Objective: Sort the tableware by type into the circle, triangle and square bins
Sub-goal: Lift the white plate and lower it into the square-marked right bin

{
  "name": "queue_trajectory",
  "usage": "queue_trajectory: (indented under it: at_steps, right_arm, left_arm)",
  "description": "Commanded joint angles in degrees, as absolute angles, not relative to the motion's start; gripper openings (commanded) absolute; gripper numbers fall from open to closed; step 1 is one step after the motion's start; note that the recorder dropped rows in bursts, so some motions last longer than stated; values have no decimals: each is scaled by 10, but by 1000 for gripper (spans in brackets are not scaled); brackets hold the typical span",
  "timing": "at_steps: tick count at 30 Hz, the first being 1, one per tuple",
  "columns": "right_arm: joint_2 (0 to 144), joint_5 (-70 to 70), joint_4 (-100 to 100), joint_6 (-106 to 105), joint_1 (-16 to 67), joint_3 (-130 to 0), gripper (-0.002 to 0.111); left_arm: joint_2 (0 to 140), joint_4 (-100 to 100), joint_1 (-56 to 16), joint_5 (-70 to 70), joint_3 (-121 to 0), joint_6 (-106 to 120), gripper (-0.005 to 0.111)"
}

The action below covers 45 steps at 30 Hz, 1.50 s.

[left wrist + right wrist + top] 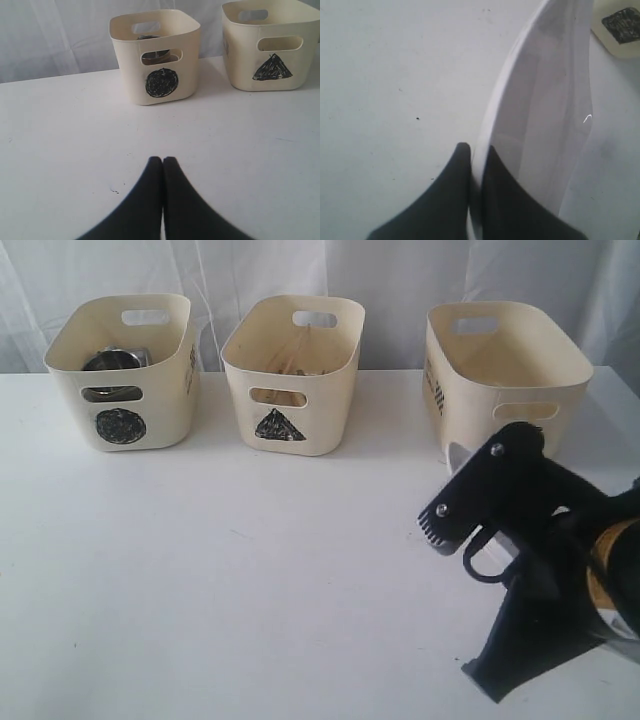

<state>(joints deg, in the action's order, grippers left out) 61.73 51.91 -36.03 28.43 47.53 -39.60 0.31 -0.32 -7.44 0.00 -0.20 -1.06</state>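
Plate [540, 115] rim clamped in right end effector [477, 148]. Left end effector [162, 160] together, empty. Circle bin [165, 405], triangle bin [325, 410]: black scribbled marks.

The white plate [540, 115], glossy with a raised rim, has its rim pinched between the fingers of the right claw [478, 148]. Just beyond that claw stands the cream square bin [480, 390], its black mark turned sideways. Farther to the claw's left stand the triangle bin [320, 410], holding wooden chopsticks [300, 360], and the circle bin [165, 400], holding steel ware [113, 360].
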Motion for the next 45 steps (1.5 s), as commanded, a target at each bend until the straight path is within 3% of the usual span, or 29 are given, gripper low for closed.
queue_trajectory:
  at_steps: [1, 15, 21, 29, 37, 45]
  right_arm:
    - [566, 470, -374, 283, 476, -425, 0]
    - [455, 416, -449, 287, 433, -499, 0]
    - [459, 301, -466, 287, 378, -502, 0]
    - [554, 240, -458, 278, 252, -575, 0]
    - [708, 82, -329, 248, 125, -658, 0]
    - [848, 23, -302, 227, 85, -768, 0]
  left_arm:
    - [0, -8, -76, 0, 0, -11, 0]
    - [0, -8, -76, 0, 0, -11, 0]
    - [0, -8, -76, 0, 0, -11, 0]
    - [0, -8, -76, 0, 0, -11, 0]
    - [0, -8, -76, 0, 0, -11, 0]
    - [0, -8, -76, 0, 0, -11, 0]
